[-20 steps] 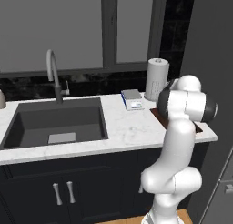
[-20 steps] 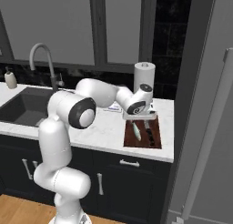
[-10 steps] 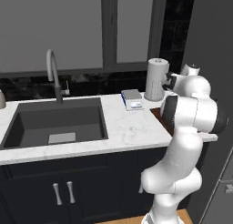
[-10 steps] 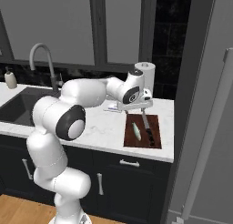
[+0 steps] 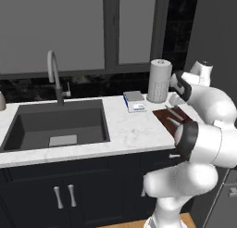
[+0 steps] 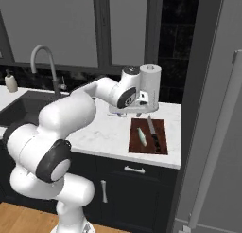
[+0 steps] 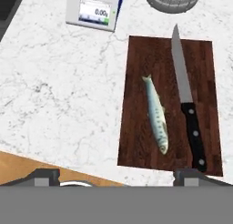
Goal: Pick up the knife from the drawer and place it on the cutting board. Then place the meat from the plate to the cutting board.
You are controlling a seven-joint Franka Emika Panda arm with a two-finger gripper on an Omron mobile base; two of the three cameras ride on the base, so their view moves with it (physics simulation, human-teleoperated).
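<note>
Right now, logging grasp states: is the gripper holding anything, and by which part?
Nothing is held. The gripper is open above the counter; the knife and the fish lie on the cutting board.

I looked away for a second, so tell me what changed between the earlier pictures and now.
The arm pulled the claw up and back from the cutting board, toward the paper towel roll and the scale. The claw is open and empty. The knife and the fish stayed side by side on the board; the sink is unchanged.
</note>
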